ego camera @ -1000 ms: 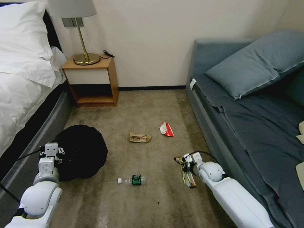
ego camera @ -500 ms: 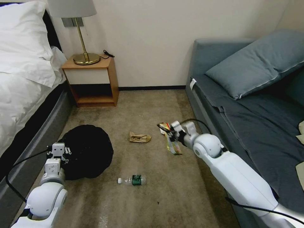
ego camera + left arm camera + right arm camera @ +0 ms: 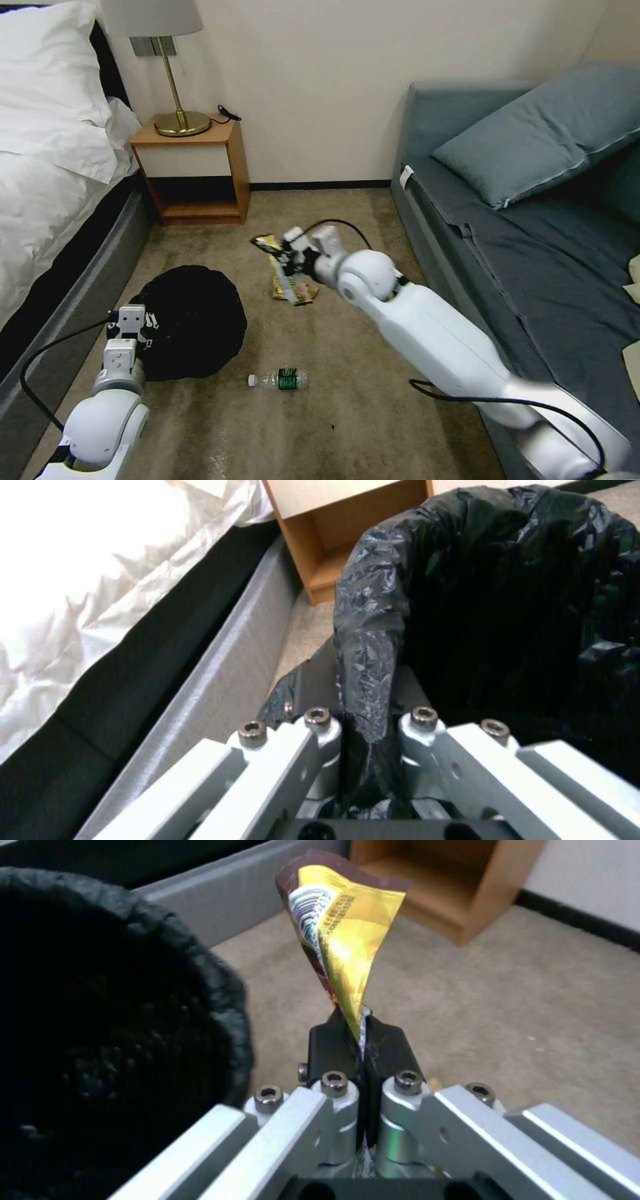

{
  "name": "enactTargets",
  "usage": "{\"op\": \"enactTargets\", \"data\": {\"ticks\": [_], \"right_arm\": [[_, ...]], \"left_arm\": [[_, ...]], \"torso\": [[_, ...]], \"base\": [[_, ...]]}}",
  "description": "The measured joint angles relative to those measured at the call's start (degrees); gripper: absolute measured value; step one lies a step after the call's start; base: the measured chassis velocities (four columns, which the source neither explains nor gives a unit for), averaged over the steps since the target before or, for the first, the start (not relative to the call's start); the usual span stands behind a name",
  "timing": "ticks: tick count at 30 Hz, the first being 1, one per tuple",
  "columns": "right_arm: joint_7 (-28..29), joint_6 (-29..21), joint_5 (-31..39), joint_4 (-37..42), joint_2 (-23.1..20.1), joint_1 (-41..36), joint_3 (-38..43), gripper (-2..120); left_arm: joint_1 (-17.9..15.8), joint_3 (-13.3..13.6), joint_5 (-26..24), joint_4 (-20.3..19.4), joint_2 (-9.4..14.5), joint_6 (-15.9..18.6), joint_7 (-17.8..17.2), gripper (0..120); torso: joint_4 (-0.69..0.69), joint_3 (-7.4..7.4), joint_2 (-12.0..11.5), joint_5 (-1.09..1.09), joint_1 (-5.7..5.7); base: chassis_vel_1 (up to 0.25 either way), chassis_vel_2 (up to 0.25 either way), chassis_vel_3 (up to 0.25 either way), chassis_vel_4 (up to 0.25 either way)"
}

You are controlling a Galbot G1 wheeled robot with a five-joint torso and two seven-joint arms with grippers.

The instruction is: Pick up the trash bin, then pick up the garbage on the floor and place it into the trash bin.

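The trash bin (image 3: 193, 317), lined with a crinkly black bag, hangs low at the left beside the bed. My left gripper (image 3: 131, 325) is shut on its near rim; the left wrist view shows the bag's edge (image 3: 365, 680) pinched between the fingers. My right gripper (image 3: 288, 257) is shut on a gold snack wrapper (image 3: 288, 283), one piece of the garbage, held in the air right of the bin. The right wrist view shows the wrapper (image 3: 347, 950) sticking up from the shut fingers, with the bin's mouth (image 3: 100, 1015) just beside it. A clear bottle (image 3: 280, 379) with a green label lies on the carpet.
A bed (image 3: 47, 173) with white linen runs along the left. A wooden nightstand (image 3: 193, 170) with a brass lamp (image 3: 175, 80) stands by the far wall. A blue-grey sofa (image 3: 533, 253) with a pillow lines the right. Open carpet lies around the bottle.
My right arm has swung left and away from the sofa side, carrying the gold wrapper over toward the bin. The left gripper and the bin have shifted slightly right.
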Motion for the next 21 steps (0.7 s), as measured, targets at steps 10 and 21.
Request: {"op": "enactTargets", "data": {"ticks": [10,21], "right_arm": [[0.7,1.3,-1.7,-4.6,5.6,-1.9,-4.2,0],[1.2,2.6,-0.5,-4.8,8.8,-2.5,-5.9,0]], "left_arm": [[-0.7,-0.4,-0.1,0.4,-0.2,0.0,-0.1,4],[-1.0,0.4,1.1,0.9,-1.5,0.0,-0.2,4]], "torso": [[0.0,0.0,0.0,0.0,0.0],[-0.01,0.0,0.0,0.0,0.0]], "base": [[0.0,0.0,0.0,0.0],[0.0,0.0,0.0,0.0]]}}
